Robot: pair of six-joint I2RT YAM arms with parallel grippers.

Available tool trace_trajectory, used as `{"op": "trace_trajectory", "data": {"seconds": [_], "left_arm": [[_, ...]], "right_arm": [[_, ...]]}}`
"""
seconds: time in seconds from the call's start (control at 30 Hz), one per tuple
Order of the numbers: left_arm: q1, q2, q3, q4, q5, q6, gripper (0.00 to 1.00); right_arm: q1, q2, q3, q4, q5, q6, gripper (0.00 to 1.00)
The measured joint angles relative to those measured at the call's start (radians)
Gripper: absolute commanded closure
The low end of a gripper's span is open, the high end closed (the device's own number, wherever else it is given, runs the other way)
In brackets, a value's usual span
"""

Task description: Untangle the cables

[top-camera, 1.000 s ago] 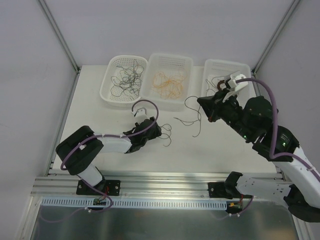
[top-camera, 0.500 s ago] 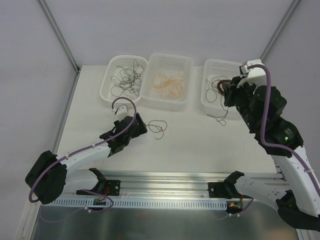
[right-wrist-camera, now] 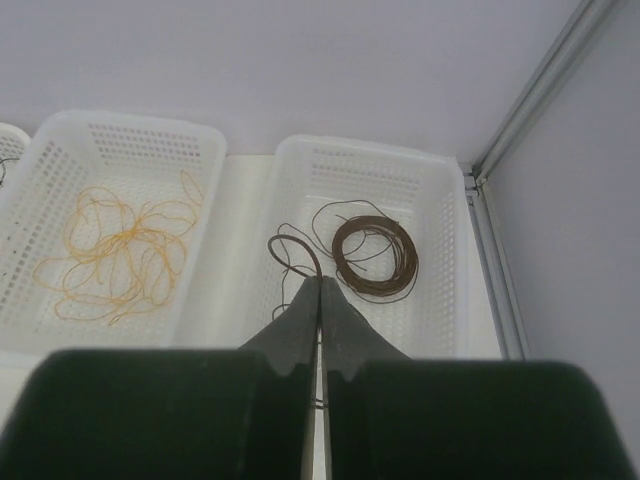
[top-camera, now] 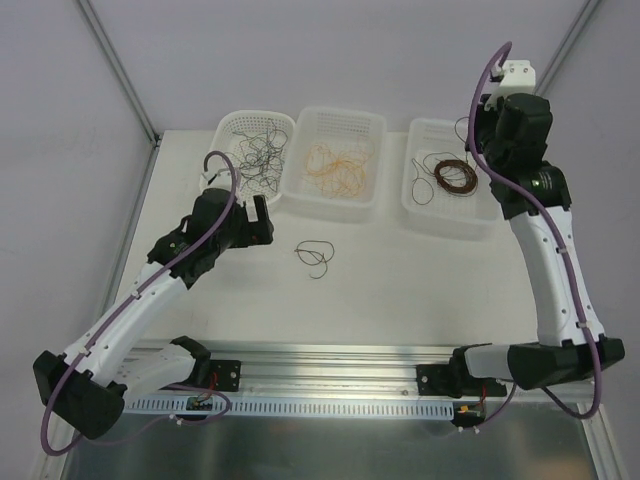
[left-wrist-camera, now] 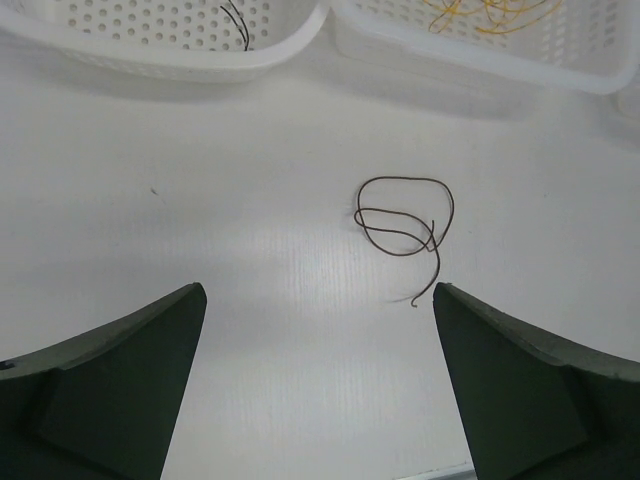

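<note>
Two grippers: your left gripper [left-wrist-camera: 315, 300] gapes empty, facing a loose cable [left-wrist-camera: 400, 180]; your right gripper [right-wrist-camera: 320, 285] pinches a second cable [right-wrist-camera: 296, 237] above the far-right-corner basket [right-wrist-camera: 440, 290].

The counter [top-camera: 400, 290] is lying open before three baskets [top-camera: 330, 205] lining its far edge. Only a brown wire loop [left-wrist-camera: 400, 220] is lying mid-counter, ahead of the left hand [left-wrist-camera: 320, 292] and its spread fingers. The right hand [right-wrist-camera: 320, 282] is hanging over the right basket [top-camera: 450, 222], pinching a thin wire [right-wrist-camera: 292, 245].
</note>
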State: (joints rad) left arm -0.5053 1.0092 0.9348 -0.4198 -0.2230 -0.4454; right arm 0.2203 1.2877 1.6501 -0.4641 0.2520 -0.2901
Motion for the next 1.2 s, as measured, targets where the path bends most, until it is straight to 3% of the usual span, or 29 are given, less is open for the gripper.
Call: {"op": "trace_trajectory", "data": {"seconds": [0.13, 0.23, 0.27, 0.37, 0.47, 0.63, 0.8, 1.03, 1.2], "left_arm": [[0.030, -0.005, 0.047, -0.068, 0.045, 0.082, 0.01], [0.043, 0.006, 0.042, -0.104, 0.064, 0.117, 0.01], [0.044, 0.012, 0.034, -0.104, 0.069, 0.122, 0.01], [0.059, 0.032, 0.000, -0.108, 0.108, 0.129, 0.01], [0.078, 0.039, -0.019, -0.122, 0.121, 0.142, 0.01], [0.130, 0.018, -0.039, -0.121, 0.095, 0.171, 0.01], [0.140, -0.007, -0.052, -0.119, 0.080, 0.178, 0.01], [0.140, -0.015, -0.059, -0.117, 0.051, 0.185, 0.01], [0.141, -0.015, -0.064, -0.117, 0.031, 0.194, 0.01]], "right_arm": [[-0.076, 0.130, 0.047, 0.042, -0.034, 0.002, 0.97], [-0.116, 0.232, 0.054, 0.062, -0.044, 0.018, 0.71], [-0.126, 0.268, 0.053, 0.063, -0.048, 0.026, 0.58], [-0.143, 0.352, 0.039, 0.055, -0.051, 0.053, 0.39], [-0.146, 0.376, -0.029, 0.044, -0.074, 0.072, 0.30], [-0.117, 0.368, -0.119, 0.027, -0.150, 0.094, 0.24], [-0.013, 0.301, -0.237, 0.017, -0.238, 0.108, 0.22], [0.262, 0.269, -0.336, 0.042, -0.316, 0.122, 0.20], [0.427, 0.338, -0.346, 0.088, -0.351, 0.105, 0.21]]}}
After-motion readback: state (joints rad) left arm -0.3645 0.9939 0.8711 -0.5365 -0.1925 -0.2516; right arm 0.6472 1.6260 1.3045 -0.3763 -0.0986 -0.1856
